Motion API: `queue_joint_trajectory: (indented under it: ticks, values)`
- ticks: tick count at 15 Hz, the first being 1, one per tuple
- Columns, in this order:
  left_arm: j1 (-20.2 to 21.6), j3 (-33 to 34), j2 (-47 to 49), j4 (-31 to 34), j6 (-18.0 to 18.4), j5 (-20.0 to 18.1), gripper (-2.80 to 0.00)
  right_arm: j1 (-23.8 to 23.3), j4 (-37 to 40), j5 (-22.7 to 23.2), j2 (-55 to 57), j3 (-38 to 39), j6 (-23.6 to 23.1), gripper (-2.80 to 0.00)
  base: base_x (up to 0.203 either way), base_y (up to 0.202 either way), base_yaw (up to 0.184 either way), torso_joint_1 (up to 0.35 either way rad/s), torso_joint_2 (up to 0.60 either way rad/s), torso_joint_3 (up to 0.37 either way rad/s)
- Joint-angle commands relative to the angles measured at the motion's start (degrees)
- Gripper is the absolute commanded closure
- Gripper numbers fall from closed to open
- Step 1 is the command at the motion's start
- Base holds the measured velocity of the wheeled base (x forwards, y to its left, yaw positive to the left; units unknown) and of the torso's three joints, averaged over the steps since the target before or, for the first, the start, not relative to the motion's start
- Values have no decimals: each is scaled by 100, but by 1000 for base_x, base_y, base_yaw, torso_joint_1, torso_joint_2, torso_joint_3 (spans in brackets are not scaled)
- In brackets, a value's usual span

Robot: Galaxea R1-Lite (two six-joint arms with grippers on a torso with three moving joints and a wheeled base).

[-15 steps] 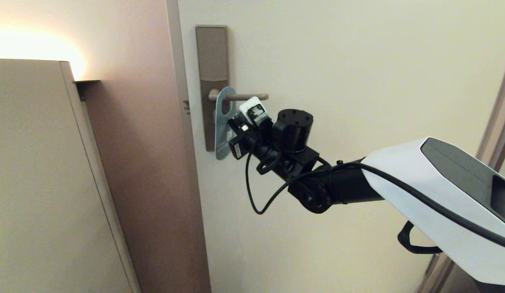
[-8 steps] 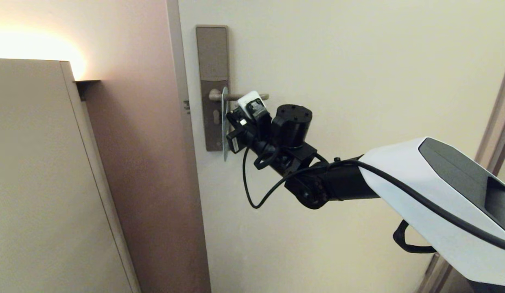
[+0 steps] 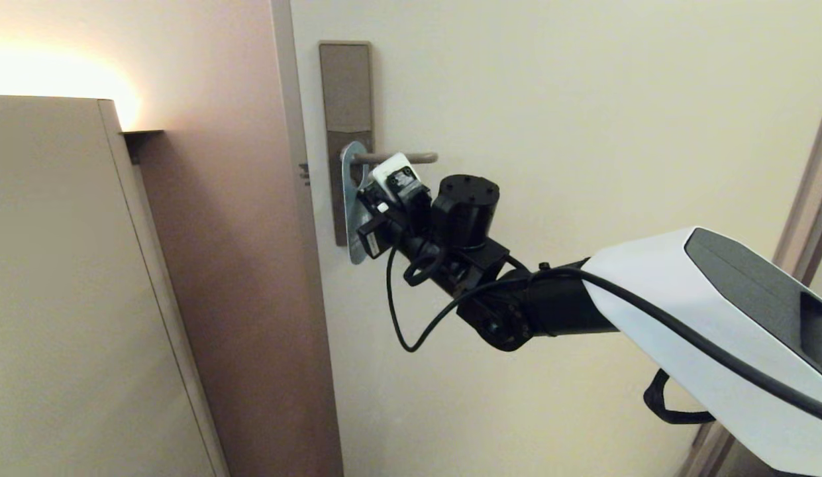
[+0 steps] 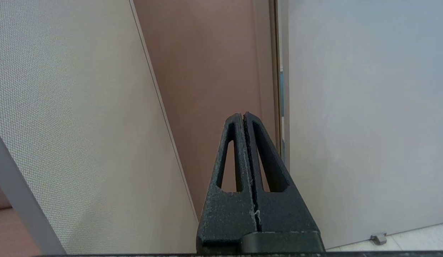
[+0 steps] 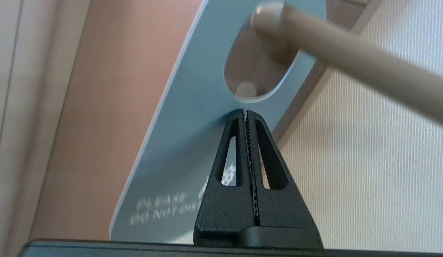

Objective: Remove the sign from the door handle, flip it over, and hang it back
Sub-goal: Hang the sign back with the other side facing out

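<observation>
Since a second ago the right gripper (image 3: 363, 213) has shifted toward nine o'clock in the head view, nearer the lock plate (image 3: 346, 86), and the sign (image 3: 348, 199) has swung with it: then its blue face showed broadly, half a second ago it stood edge-on, and now a narrow blue strip faces the camera again, closer to the plate.

The sign hangs on the handle (image 3: 411, 158), the lever passing through its hole at the root of the lever, beside the plate. In the right wrist view the blue face (image 5: 192, 121) with white lettering fills the middle, the lever (image 5: 350, 67) runs out toward three o'clock, and the hole sits at twelve o'clock from the fingertips.

The right gripper (image 5: 245, 111) has its fingers pressed together with no gap, tips at the blue face just under the hole; whether they touch the sign cannot be told. Nothing is pinched between them.

The left gripper (image 4: 242, 115) is out of the head view. Its own camera shows the fingers closed on nothing, pointing at the pinkish wall (image 4: 207, 71) between a beige cabinet (image 4: 71, 125) and the door (image 4: 360, 107).
</observation>
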Motion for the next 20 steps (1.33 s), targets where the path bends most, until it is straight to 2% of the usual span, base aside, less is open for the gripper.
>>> queue_joint_trajectory:
  ticks: [1,5,20]
  values:
    - [0,0,-2,0,5,-4,0,17,-44,-14,-56,155,-25,0,0,0,0,0,0,0]
    - [0,0,-2,0,5,0,0,23,-36,-67,-267,492,-5,0,0,0,0,0,0,0]
    - [0,0,-2,0,5,-1,0,322,-50,-5,540,-609,74,0,0,0,0,0,0,0]
